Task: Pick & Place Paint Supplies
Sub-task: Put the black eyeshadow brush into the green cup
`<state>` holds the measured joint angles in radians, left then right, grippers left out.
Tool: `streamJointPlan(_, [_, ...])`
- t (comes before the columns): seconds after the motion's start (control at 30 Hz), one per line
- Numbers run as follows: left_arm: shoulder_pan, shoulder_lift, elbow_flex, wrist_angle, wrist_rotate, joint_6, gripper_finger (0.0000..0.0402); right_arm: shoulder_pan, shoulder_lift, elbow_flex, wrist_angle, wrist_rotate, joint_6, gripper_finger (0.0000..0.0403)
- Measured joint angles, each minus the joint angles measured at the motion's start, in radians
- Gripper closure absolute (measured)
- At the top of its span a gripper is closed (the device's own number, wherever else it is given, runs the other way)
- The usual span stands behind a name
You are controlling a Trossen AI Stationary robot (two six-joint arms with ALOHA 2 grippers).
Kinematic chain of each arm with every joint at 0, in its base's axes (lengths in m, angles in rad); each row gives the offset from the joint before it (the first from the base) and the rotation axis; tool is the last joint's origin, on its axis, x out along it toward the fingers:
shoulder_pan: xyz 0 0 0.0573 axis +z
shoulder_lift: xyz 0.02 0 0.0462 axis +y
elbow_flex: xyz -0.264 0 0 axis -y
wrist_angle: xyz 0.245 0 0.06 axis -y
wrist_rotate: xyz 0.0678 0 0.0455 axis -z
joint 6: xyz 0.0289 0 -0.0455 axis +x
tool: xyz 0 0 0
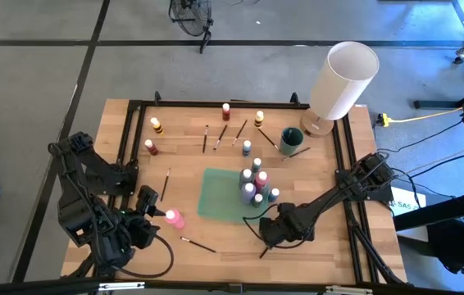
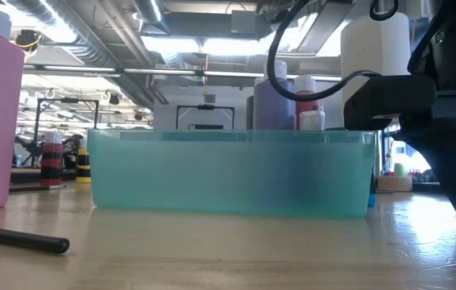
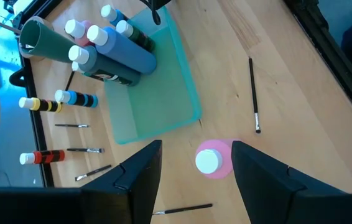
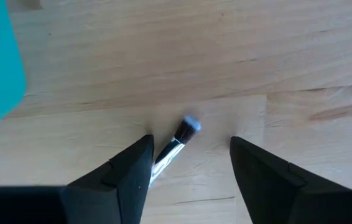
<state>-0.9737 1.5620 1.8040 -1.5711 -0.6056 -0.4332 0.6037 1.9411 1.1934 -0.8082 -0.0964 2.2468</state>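
Note:
A thin brush [image 4: 179,142] lies flat on the wood near the table's front right. My right gripper [image 4: 190,142] points down over its bristle end, open, one finger on each side. A teal tray [image 1: 216,197] at mid-table holds several paint bottles [image 1: 255,184] standing at its right end. A pink bottle [image 3: 211,160] stands upright on the table left of the tray. My left gripper [image 3: 196,149] hangs open above the pink bottle and touches nothing. My right gripper stands astride the brush just behind its bristles. The metal collar [image 4: 166,154] runs close along one finger [image 4: 140,163]. I cannot tell whether that finger touches it. The brush lies flat on the table, slanting between the fingers.
More bottles [image 1: 156,124] [image 1: 225,111] [image 1: 259,118] and several brushes [image 1: 220,135] lie along the far side, beside a dark green cup [image 1: 290,141]. A large white cylinder [image 1: 343,82] stands at the far right. Loose brushes [image 1: 165,184] [image 1: 197,243] lie left of the tray.

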Motion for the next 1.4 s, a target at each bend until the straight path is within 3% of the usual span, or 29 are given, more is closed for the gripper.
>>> streamJointPlan(1.4, [0.0, 0.0, 0.0, 0.0, 0.0, -0.002, 0.0212, -0.001, 0.0, -0.001, 0.008, 0.01, -0.015, 0.0313])
